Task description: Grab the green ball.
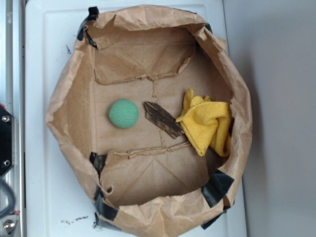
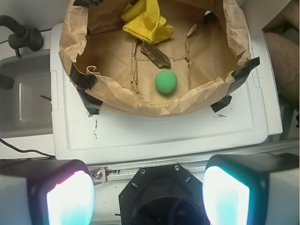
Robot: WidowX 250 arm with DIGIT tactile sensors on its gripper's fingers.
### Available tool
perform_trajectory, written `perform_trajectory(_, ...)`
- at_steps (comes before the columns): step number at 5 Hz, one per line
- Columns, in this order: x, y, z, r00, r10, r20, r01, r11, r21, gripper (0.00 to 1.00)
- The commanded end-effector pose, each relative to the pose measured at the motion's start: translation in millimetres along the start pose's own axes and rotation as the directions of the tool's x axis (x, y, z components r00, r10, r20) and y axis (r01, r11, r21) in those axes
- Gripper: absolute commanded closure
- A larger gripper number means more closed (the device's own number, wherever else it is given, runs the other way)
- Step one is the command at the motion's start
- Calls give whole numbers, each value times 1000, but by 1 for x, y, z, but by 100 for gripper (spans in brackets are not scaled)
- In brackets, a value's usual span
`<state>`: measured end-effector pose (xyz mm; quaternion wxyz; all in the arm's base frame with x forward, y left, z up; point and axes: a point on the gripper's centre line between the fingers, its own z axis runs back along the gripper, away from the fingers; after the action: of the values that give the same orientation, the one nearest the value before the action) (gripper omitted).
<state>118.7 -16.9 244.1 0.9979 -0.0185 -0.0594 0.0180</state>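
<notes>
The green ball (image 1: pixel 123 113) is a small mint-green knitted ball. It rests on the floor of a brown paper bag (image 1: pixel 69 98), left of centre. It also shows in the wrist view (image 2: pixel 166 82), far ahead of my gripper (image 2: pixel 149 187). My gripper is open and empty, its two fingers (image 2: pixel 70 197) wide apart at the bottom of the wrist view, well outside the bag and above the robot's black base. The gripper does not show in the exterior view.
A dark brown flat piece of wood (image 1: pixel 163 119) lies just right of the ball. A yellow cloth (image 1: pixel 207 123) is bunched against the bag's right wall. The bag stands on a white tray (image 1: pixel 44 187). A grey sink with a black faucet (image 2: pixel 21 35) is at the wrist view's left.
</notes>
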Motion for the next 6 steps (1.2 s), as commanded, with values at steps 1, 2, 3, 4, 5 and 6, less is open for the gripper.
perform_trajectory(1,0,0,0,1000,0,0,0,1000,0,0)
perform_trajectory(2,42,-12,-12,1000,-3,7,3,1000,-11,0)
perform_trajectory(3,87,-6,-24,1000,-26,10,26,999,-36,0)
perform_trajectory(4,87,-6,-24,1000,-26,10,26,999,-36,0)
perform_trajectory(5,87,-6,-24,1000,-26,10,26,999,-36,0)
perform_trajectory(6,87,-6,-24,1000,-26,10,26,999,-36,0)
